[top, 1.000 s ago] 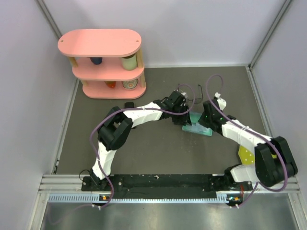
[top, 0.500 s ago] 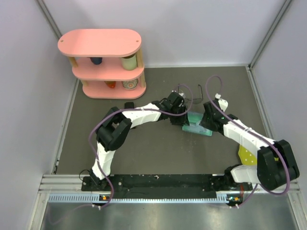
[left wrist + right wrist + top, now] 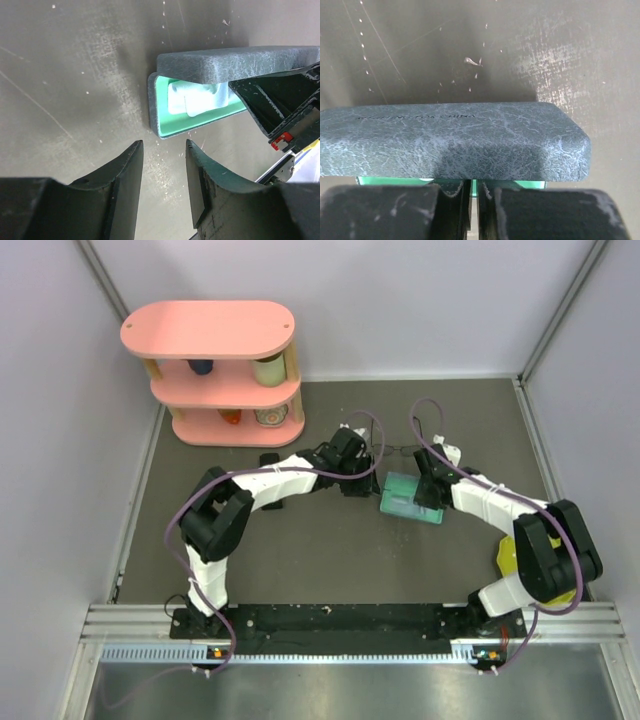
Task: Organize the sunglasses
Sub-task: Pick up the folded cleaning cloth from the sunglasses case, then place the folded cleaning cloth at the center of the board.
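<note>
Here's the right gripper (image 3: 471, 187), fingers pressed together inside the open case, seemingly gripping the cloth. The left gripper (image 3: 163, 150) hangs apart, empty, beside it. The wire sunglasses (image 3: 400, 448) lie just beyond (faint from above). Lift the cloth out and set it on the table.

We find bare table (image 3: 320, 560) across the lower centre of the top view. The pink shelf (image 3: 225, 370) blocks the upper left. The open case (image 3: 405, 497) obstructs the centre; bare surface separates it from the left gripper (image 3: 162, 190) in the left wrist view.
</note>
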Controlling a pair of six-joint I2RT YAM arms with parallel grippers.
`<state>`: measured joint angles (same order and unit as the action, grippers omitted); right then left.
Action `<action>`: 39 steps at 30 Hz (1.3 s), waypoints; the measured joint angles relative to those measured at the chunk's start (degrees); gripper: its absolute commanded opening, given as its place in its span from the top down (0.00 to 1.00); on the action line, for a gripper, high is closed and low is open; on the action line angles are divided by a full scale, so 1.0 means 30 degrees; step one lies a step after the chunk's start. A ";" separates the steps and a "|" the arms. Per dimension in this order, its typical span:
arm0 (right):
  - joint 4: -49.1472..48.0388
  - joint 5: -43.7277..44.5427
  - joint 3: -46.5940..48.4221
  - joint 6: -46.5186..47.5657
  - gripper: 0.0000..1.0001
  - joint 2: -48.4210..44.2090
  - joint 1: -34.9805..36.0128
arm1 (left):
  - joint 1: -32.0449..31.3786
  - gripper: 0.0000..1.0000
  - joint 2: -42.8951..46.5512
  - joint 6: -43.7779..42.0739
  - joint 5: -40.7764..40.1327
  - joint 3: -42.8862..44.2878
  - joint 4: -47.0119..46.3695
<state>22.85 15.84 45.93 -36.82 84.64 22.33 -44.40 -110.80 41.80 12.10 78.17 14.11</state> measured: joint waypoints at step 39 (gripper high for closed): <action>0.3228 -0.6856 0.7125 -0.3293 0.86 0.4226 0.7169 | 0.7526 0.54 1.0943 -0.2543 -0.3730 -0.7854 0.3942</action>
<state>32.53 -4.73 67.31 -46.70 97.32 43.83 -21.82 -77.97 34.17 0.91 54.61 25.93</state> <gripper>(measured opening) 0.018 0.452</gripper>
